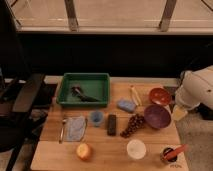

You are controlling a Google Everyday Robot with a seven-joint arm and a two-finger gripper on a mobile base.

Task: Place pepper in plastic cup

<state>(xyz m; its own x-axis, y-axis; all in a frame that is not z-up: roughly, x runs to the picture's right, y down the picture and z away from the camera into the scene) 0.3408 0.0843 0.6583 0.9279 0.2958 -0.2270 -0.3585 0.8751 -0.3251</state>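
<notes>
The pepper (176, 151), slim and red-orange, lies slanted across a small dark tin (168, 156) at the table's front right corner. The light-blue plastic cup (96, 118) stands upright near the middle of the table, left of a dark bar (112, 124). My gripper (179, 113) hangs at the end of the white arm (197, 89) by the table's right edge, just right of the purple bowl (157, 116). It is open and holds nothing. It is well above and behind the pepper and far right of the cup.
A green tray (65, 90) with utensils sits at the back left. Also on the table are a red bowl (160, 96), a blue sponge (126, 105), grapes (132, 125), a cream cup (136, 148), an orange fruit (83, 151) and a cloth (76, 127). A chair (27, 95) stands to the left.
</notes>
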